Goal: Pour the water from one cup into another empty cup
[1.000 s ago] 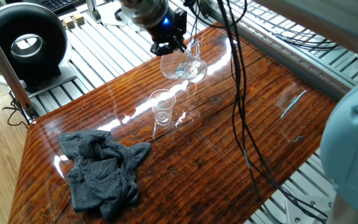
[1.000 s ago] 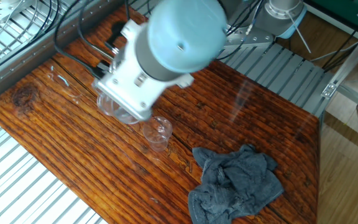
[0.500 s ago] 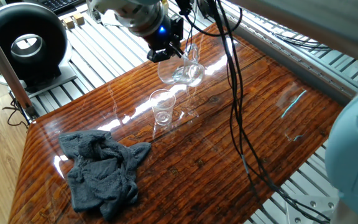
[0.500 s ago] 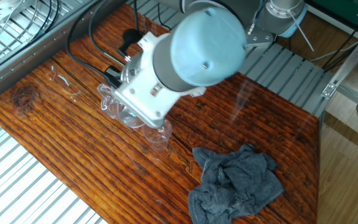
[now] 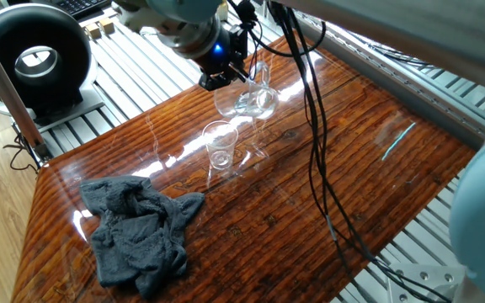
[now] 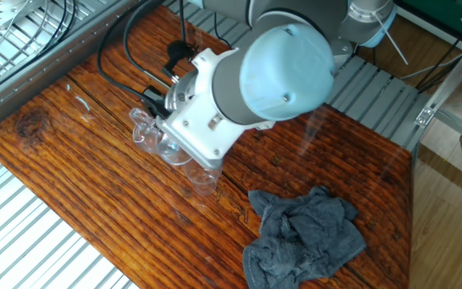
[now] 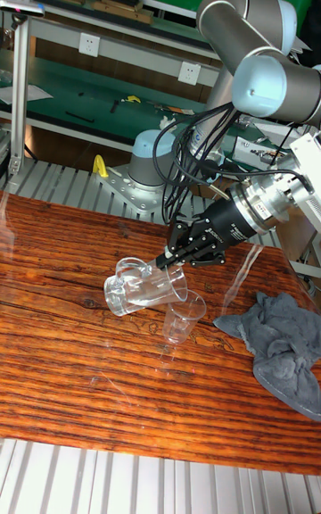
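Note:
The one cup (image 7: 141, 286), a wide clear jug, is tilted almost onto its side above the wooden table, its mouth turned toward the smaller cup. My gripper (image 7: 167, 265) is shut on its wall near the rim. From the side camera, the gripper (image 5: 226, 77) holds the jug (image 5: 245, 98) just behind and above the another empty cup (image 5: 220, 145), which stands upright on the table. That small cup (image 7: 185, 314) sits right under the jug's rim. The water is too faint to make out in either cup. From the opposite side, the wrist hides part of the small cup (image 6: 204, 178).
A crumpled grey cloth (image 5: 137, 231) lies near the table's front left corner. A black ring-shaped device (image 5: 36, 55) stands off the table at the far left. Black cables (image 5: 314, 126) hang from the arm across the table.
The gripper has shifted slightly toward the small cup and rotated, tipping the jug further over. The small cup and cloth have stayed put.

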Robot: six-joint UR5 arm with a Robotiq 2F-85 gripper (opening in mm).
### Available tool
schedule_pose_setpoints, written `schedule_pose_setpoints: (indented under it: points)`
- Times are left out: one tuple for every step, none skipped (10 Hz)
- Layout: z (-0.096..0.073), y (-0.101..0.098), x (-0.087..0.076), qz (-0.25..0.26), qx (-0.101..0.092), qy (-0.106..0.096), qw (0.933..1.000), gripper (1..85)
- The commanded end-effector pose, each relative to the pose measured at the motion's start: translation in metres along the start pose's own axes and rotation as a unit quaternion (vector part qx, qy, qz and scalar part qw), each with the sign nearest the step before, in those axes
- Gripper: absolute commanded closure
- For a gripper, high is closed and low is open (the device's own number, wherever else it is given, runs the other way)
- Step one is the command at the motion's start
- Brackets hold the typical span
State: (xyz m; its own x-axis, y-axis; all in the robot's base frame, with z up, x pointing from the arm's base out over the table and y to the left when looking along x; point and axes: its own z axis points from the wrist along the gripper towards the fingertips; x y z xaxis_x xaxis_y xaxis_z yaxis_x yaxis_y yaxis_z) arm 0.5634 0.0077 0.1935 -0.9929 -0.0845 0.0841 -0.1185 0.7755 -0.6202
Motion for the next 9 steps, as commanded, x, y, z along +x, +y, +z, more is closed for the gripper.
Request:
schedule_pose_setpoints:
  points:
    - [-0.001,0.003,0.004,0.001,0.007,-0.003,1.0,84.7]
    - [-0.001,0.004,0.004,0.001,0.01,-0.006,0.9999,84.7]
    - [0.0,0.007,0.004,0.002,0.011,-0.011,0.9999,84.7]
    - [-0.002,0.009,0.005,0.004,0.014,-0.013,0.9998,84.7]
    - [-0.004,0.009,0.006,0.004,0.017,-0.013,0.9998,84.7]
    - [-0.006,0.01,0.006,0.005,0.016,-0.013,0.9998,84.7]
    - [-0.006,0.012,0.006,0.005,0.014,-0.014,0.9998,84.7]
    - [-0.005,0.012,0.005,0.006,0.014,-0.014,0.9998,84.7]
    - [-0.005,0.013,0.005,0.008,0.012,-0.014,0.9998,84.7]
